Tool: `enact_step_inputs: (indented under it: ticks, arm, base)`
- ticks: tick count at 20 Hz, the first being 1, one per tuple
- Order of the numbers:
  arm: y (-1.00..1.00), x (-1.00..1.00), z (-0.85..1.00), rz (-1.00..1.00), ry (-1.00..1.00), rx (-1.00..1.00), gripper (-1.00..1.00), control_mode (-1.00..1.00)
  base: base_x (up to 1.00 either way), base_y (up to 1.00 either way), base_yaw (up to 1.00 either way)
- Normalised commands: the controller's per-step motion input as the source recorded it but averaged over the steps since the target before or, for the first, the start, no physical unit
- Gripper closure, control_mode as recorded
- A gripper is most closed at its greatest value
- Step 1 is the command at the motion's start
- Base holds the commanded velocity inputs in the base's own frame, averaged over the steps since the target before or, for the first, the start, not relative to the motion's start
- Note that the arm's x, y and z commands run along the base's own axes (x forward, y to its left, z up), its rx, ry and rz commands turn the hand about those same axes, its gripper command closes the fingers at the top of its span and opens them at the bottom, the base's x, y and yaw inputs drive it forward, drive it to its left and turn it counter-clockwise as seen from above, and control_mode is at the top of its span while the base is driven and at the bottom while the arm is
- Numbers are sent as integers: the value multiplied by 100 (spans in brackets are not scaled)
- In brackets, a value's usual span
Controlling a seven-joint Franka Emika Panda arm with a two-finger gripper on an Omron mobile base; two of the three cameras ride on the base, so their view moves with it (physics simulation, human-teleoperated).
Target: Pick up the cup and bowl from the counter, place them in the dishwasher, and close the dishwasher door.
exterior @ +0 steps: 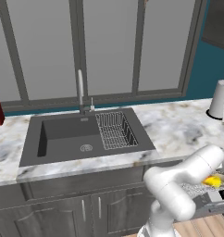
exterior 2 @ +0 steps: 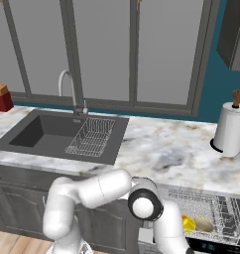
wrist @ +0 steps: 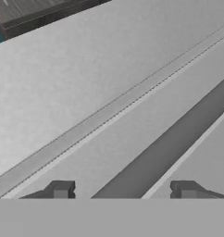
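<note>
The dishwasher's wire rack (exterior 2: 211, 206) stands pulled out under the counter (exterior 2: 161, 154) at the lower right, also seen as the rack (exterior: 202, 187). In it lie a yellow piece (exterior 2: 188, 224) and a pale beige rounded piece (exterior 2: 204, 225); they are the cup and bowl, too small to tell apart. The yellow piece (exterior: 211, 181) shows past my arm. My gripper (wrist: 123, 192) is open with nothing between its fingertips (wrist: 62, 190). Close in front of it lies a broad flat grey panel (wrist: 86, 69), which looks like the dishwasher door.
A dark sink (exterior: 81, 134) with a small wire basket (exterior: 115, 130) and a tap (exterior: 80, 90) sits left of the dishwasher. A paper towel roll (exterior 2: 230, 129) stands at the counter's right. A red block (exterior 2: 0, 96) is far left. Dark cabinet doors (exterior: 63, 213) run below.
</note>
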Motion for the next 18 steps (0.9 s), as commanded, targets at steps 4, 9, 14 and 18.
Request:
enact_step_inputs:
  ticks: [4,9,14,18]
  arm:
    - [0,100,3,-10,10,-2,-100,-100]
    - [0,100,1,-11,10,-3,-100,-100]
    - [0,100,0,-11,9,-3,-100,-100]
    - [0,100,0,-12,9,-4,-100,-100]
  base:
    - [0,0,0]
    - [0,0,0]
    - [0,0,0]
    - [0,0,0]
